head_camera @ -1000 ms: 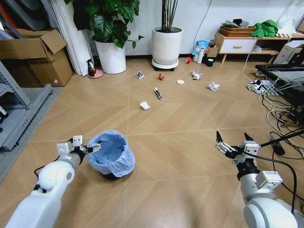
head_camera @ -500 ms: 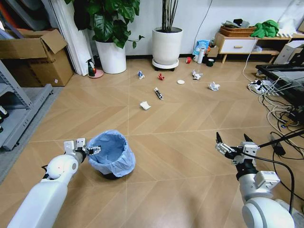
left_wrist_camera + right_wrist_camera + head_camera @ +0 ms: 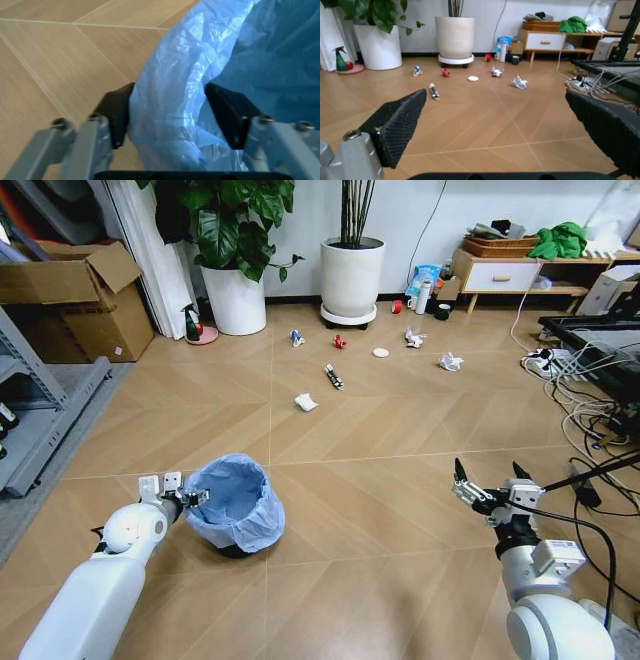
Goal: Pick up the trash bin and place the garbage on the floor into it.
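The trash bin (image 3: 236, 505), small and dark with a crinkly light-blue bag, stands on the floor at the near left. My left gripper (image 3: 192, 498) is at the bin's left rim. In the left wrist view its fingers (image 3: 117, 112) are closing on the bagged rim (image 3: 167, 105) from both sides. The garbage lies farther off: a white paper wad (image 3: 305, 402), a dark stick wrapper (image 3: 332, 376), a white lid (image 3: 380, 352), a red wrapper (image 3: 339, 340), a blue-white wrapper (image 3: 296, 337) and two more paper wads (image 3: 450, 361). My right gripper (image 3: 488, 470) hangs open at the near right, holding nothing.
Two large white planters (image 3: 238, 298) (image 3: 351, 275) stand at the back wall, with a spray bottle (image 3: 190, 325) beside the left one. A cardboard box (image 3: 75, 300) and a grey rack (image 3: 40, 410) line the left side. Cables and a power strip (image 3: 585, 385) cover the floor at the right.
My left gripper has slid a little lower and closer onto the bin's rim. The bin, the litter and the right arm have stayed put.
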Tool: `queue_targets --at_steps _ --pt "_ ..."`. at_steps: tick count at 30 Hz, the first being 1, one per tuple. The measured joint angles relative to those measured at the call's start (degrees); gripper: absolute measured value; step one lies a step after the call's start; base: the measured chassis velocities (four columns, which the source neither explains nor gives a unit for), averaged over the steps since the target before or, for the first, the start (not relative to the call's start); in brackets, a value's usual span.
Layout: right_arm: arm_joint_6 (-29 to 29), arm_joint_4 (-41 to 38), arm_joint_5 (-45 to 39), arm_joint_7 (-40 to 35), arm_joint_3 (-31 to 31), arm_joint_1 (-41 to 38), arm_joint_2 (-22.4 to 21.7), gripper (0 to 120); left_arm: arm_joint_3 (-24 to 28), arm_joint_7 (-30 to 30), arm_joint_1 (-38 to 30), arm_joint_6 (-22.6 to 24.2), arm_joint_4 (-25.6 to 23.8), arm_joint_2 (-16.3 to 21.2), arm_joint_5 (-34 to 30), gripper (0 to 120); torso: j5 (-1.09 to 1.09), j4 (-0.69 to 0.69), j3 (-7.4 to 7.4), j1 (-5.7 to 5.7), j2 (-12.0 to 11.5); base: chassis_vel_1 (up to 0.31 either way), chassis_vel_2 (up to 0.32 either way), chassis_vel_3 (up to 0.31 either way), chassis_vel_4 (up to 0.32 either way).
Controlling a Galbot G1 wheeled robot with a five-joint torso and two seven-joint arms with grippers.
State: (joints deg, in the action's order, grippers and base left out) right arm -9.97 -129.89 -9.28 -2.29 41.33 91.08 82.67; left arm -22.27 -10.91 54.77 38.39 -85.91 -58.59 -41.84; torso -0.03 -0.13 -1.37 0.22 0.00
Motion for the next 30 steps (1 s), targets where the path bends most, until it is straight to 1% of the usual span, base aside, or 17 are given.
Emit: queue_targets --at_steps 2,3,5,6,7,10,12,15,16,18,20,21,23,24,27,29,30 --pt "0.01 0.03 0.01 -0.03 0.00 0.00 0.03 100 0.02 -0.19 -0.08 0.00 0.16 0.00 -0.13 44 0.00 0.00 0.00 0.00 0.00 0.000 0.000 0.000 0.000" --pt "0.01 0.03 0.01 -0.03 0.00 0.00 0.03 100 0.02 -0.19 -0.08 0.00 0.16 0.00 -0.13 44 0.00 0.00 0.00 0.00 0.00 0.000 0.000 0.000 0.000" --pt "0.01 0.07 0.03 -0.05 -0.03 -0.04 0.03 100 0.02 -0.26 -0.09 -0.01 0.18 0.00 -0.25 35 0.00 0.00 0.00 0.00 0.00 0.000 0.000 0.000 0.000" --pt "0.01 0.07 0.03 -0.05 -0.03 -0.04 0.03 100 0.02 -0.26 -0.09 -0.01 0.18 0.00 -0.25 35 0.00 0.00 0.00 0.00 0.00 0.000 0.000 0.000 0.000" --pt "0.01 0.09 0.03 -0.12 -0.06 -0.15 0.03 100 0.03 -0.26 -0.04 -0.03 0.18 0.05 -0.28 29 0.00 0.00 0.00 0.00 0.00 0.000 0.000 0.000 0.000" --pt "-0.18 0.10 -0.38 -0.39 -0.07 -0.49 0.01 100 -0.08 -0.22 0.37 -0.11 -0.16 0.10 -0.50 15 0.00 0.00 0.00 0.00 0.00 0.000 0.000 0.000 0.000" --pt "-0.41 0.07 -0.65 -0.50 -0.07 -0.56 -0.02 100 -0.23 -0.28 0.61 -0.12 -0.45 0.09 -0.75 12 -0.01 0.00 0.00 0.00 0.00 0.000 0.000 0.000 0.000" --pt "-1.60 -0.23 -1.80 -1.01 0.15 -0.79 -0.19 100 -1.06 -1.42 1.69 -0.14 -1.97 -0.08 -1.70 1 -0.04 -0.01 0.00 0.00 0.00 0.000 0.000 0.000 0.000" --pt "-1.60 -0.23 -1.80 -1.01 0.15 -0.79 -0.19 100 -1.06 -1.42 1.69 -0.14 -1.97 -0.08 -1.70 1 -0.04 -0.01 0.00 0.00 0.00 0.000 0.000 0.000 0.000" --pt "-4.56 -0.98 -4.35 -2.41 0.43 -1.31 -0.64 100 -3.43 -3.82 4.15 -1.11 -5.28 -0.77 -1.82 0 0.00 0.00 -0.01 0.00 0.00 0.000 0.000 0.000 0.000" --pt "-6.32 -1.36 -6.23 -3.31 0.67 -2.09 -1.30 100 -6.04 -5.57 6.86 -1.93 -9.37 -1.32 -2.19 0 -0.04 0.00 0.00 0.00 0.00 0.000 0.000 0.000 0.000" --pt "-6.32 -1.36 -6.23 -3.31 0.67 -2.09 -1.30 100 -6.04 -5.57 6.86 -1.93 -9.37 -1.32 -2.19 0 -0.04 0.00 0.00 0.00 0.00 0.000 0.000 0.000 0.000" --pt "-7.14 -1.62 -7.09 -3.53 0.94 -2.73 -2.10 100 -8.80 -6.89 9.98 -2.94 -14.64 -1.59 -2.27 0 0.01 0.01 0.00 0.00 0.00 0.000 0.000 0.000 0.000" --pt "-7.14 -1.62 -7.09 -3.53 0.94 -2.73 -2.10 100 -8.80 -6.89 9.98 -2.94 -14.64 -1.59 -2.27 0 0.01 0.01 0.00 0.00 0.00 0.000 0.000 0.000 0.000" --pt "-7.56 -2.48 -8.02 -3.68 1.24 -2.79 -3.31 100 -12.65 -9.67 14.84 -5.05 -23.95 -2.58 -2.70 0 0.01 0.02 0.00 0.00 0.00 0.000 0.000 0.000 0.000" --pt "-7.56 -2.67 -8.02 -3.68 1.39 -2.61 -3.40 100 -12.98 -10.38 15.49 -5.49 -25.53 -2.86 -2.78 0 0.02 0.03 0.00 0.00 0.00 0.000 0.000 0.000 0.000" --pt "-7.49 -3.01 -7.93 -3.68 1.69 -2.21 -3.40 100 -13.11 -11.31 16.10 -6.08 -27.42 -3.29 -2.84 0 0.02 0.03 0.00 0.00 0.00 0.000 0.000 0.000 0.000"
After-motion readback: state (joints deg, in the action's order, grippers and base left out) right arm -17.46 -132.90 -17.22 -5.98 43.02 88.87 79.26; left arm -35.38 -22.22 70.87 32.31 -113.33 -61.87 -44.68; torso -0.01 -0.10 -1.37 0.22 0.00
